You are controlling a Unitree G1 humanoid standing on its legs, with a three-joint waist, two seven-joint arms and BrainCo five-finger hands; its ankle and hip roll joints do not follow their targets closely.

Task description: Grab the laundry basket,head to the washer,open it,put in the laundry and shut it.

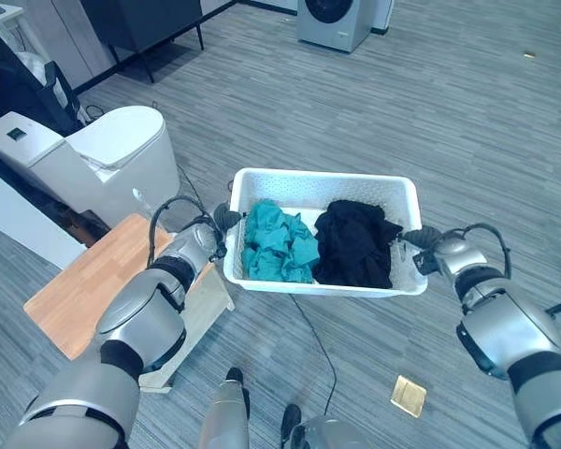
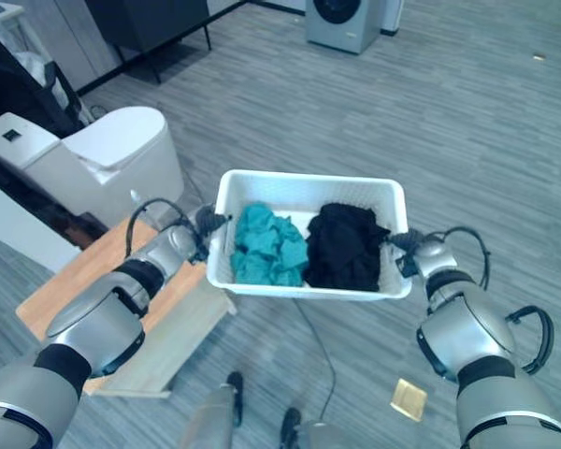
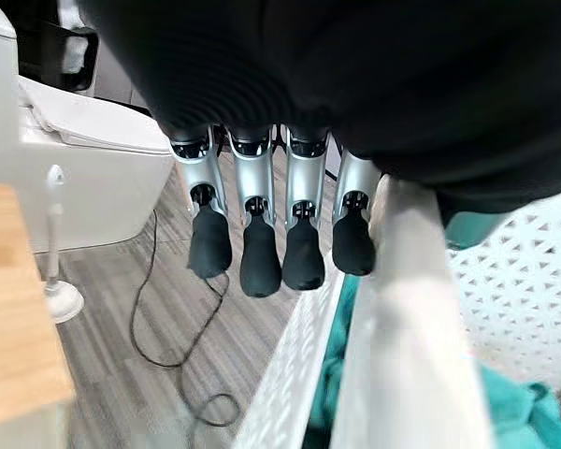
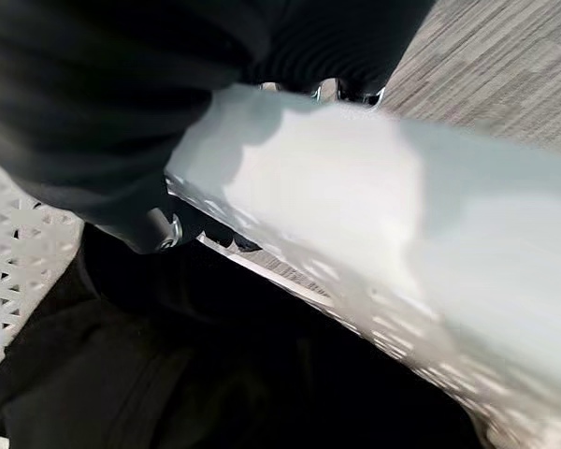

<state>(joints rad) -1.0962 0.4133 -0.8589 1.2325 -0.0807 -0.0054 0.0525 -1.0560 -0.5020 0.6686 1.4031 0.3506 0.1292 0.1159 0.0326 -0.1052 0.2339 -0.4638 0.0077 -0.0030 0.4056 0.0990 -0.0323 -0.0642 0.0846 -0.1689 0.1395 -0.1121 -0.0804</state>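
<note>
A white laundry basket hangs above the floor between my two hands. Inside lie a teal bundle on the left and black clothes on the right. My left hand grips the basket's left rim; its fingers curl down just outside the rim. My right hand is shut on the right rim, its thumb inside over the black clothes. The washer stands far ahead, its door closed.
A white toilet stands to the left, with a toilet brush beside it. A low wooden board lies under my left arm. A dark cabinet is at the back left. A small tan square lies on the floor.
</note>
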